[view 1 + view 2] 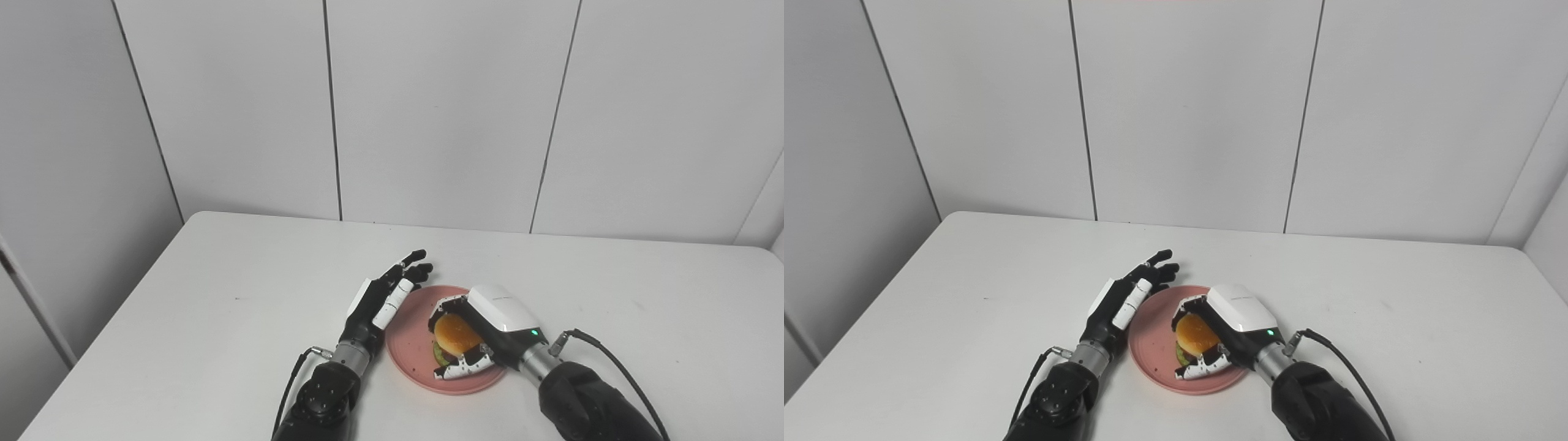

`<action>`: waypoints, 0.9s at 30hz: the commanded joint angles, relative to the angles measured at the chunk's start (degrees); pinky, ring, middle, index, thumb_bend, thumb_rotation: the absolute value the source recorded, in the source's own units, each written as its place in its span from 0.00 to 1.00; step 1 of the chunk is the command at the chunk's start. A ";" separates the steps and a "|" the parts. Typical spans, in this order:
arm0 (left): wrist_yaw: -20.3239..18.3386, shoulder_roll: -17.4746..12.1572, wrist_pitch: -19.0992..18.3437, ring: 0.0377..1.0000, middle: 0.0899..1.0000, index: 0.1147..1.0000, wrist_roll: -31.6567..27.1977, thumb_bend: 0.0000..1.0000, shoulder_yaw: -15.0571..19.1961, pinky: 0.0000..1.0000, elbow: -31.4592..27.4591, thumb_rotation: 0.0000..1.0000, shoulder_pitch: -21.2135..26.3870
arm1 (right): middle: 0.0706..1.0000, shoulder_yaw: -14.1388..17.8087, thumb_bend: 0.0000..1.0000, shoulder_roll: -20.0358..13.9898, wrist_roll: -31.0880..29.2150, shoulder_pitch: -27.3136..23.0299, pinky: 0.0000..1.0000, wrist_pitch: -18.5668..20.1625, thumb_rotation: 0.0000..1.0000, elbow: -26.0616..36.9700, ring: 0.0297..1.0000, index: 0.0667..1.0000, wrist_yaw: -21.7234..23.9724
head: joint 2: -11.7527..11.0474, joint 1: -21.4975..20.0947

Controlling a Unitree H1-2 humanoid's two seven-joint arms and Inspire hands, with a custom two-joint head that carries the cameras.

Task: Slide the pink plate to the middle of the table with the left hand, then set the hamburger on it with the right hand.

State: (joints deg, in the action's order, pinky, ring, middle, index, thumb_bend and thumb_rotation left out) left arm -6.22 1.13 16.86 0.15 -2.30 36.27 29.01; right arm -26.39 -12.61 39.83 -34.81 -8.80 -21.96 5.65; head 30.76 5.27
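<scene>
Now the orange-bunned hamburger [454,335] with green lettuce sits over the pink plate [410,343].

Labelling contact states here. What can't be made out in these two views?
- Whether the hamburger rests on the pink plate: its underside is hidden by the right hand in both views.
- Whether the left hand touches the plate rim: the hand covers that edge.
- Both forearms: cut off by the bottom edge.

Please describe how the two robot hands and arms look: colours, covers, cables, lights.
The left hand is mostly black, with white covers on its back and on one finger. The right hand has a glossy white back shell with a small green light and white-and-black fingers. Both have silver wrists, black forearms and a black cable at each wrist.
</scene>
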 commanded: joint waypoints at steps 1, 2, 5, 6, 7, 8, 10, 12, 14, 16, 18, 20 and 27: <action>-0.42 0.20 0.95 0.84 0.81 0.82 -0.06 0.84 -0.54 0.85 1.33 0.89 -1.88 | 0.41 0.86 0.52 -0.24 -0.51 -2.49 0.34 -0.90 0.02 0.53 0.41 0.49 -0.12 | 0.03 0.00; -0.46 0.19 1.00 0.84 0.81 0.82 -0.10 0.84 -0.54 0.85 1.46 0.89 -1.81 | 0.47 0.87 0.51 -0.36 -0.67 -2.48 0.36 -1.22 0.11 0.55 0.42 0.47 -0.02 | 0.01 -0.06; -0.42 0.17 0.85 0.84 0.80 0.81 -0.10 0.84 -0.54 0.85 1.54 0.89 -1.73 | 0.55 0.75 0.70 -0.78 -0.73 -2.43 0.40 -1.68 0.52 0.85 0.48 0.62 0.34 | -0.03 -0.11; -0.56 0.07 0.73 0.84 0.80 0.81 -0.03 0.84 -0.64 0.85 1.48 0.89 -1.72 | 0.55 0.71 0.72 -1.07 -0.91 -2.38 0.40 -1.77 0.55 1.15 0.48 0.63 0.84 | -0.10 -0.18; -0.68 -0.01 0.65 0.86 0.82 0.81 0.01 0.84 -0.72 0.87 1.44 0.90 -1.72 | 0.61 0.69 0.82 -1.27 -1.06 -2.35 0.49 -1.84 0.67 1.36 0.56 0.69 1.20 | -0.10 -0.18; -0.71 -0.08 0.42 0.86 0.82 0.81 0.09 0.84 -0.79 0.87 1.35 0.90 -1.72 | 0.62 0.65 0.83 -1.56 -1.27 -2.34 0.50 -1.83 0.68 1.70 0.56 0.70 1.88 | -0.12 -0.21; -0.69 -0.14 0.33 0.87 0.83 0.81 0.20 0.86 -0.88 0.87 1.31 0.90 -1.73 | 0.69 0.74 0.90 -1.94 -1.77 -2.29 0.59 -1.76 0.76 2.25 0.65 0.74 2.94 | -0.12 -0.21; -0.79 -0.13 0.30 0.86 0.83 0.81 0.11 0.86 -0.90 0.86 1.25 0.91 -1.75 | 0.73 0.96 0.94 -2.46 -2.40 -2.22 0.64 -2.18 0.80 2.76 0.70 0.76 3.66 | -0.12 -0.21; -0.88 -0.26 0.46 0.86 0.83 0.81 0.25 0.86 -1.00 0.86 1.43 0.91 -1.67 | 0.74 1.10 0.96 -2.91 -2.96 -2.28 0.66 -3.22 0.82 2.86 0.72 0.77 3.90 | -0.13 -0.36; -0.91 -0.29 0.42 0.87 0.83 0.80 0.17 0.85 -0.94 0.86 1.47 0.91 -1.66 | 0.75 1.14 0.98 -3.35 -3.26 -2.34 0.68 -3.72 0.85 3.10 0.74 0.78 4.38 | -0.19 -0.44; -0.90 -0.25 0.45 0.87 0.82 0.80 0.06 0.85 -0.88 0.87 1.41 0.90 -1.72 | 0.76 1.25 0.99 -3.82 -3.78 -2.37 0.70 -4.15 0.85 3.36 0.74 0.78 4.97 | -0.19 -0.44; -1.06 -0.31 0.71 0.88 0.83 0.81 -0.09 0.85 -0.81 0.88 1.76 0.90 -1.63 | 0.76 1.28 1.00 -4.19 -4.28 -2.49 0.72 -4.72 0.86 3.40 0.75 0.78 5.21 | -0.25 -0.56; -1.32 -0.36 0.60 0.88 0.83 0.84 -0.19 0.85 -0.66 0.89 1.85 0.90 -1.75 | 0.76 1.69 1.00 -5.05 -4.35 -2.72 0.83 -6.06 0.90 4.30 0.77 0.78 4.88 | -0.27 -0.63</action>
State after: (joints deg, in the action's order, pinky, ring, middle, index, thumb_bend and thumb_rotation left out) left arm -7.46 0.94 16.86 0.18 -2.83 36.47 29.04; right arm -25.89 -17.20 36.21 -34.79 -12.12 -20.00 11.18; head 30.41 4.57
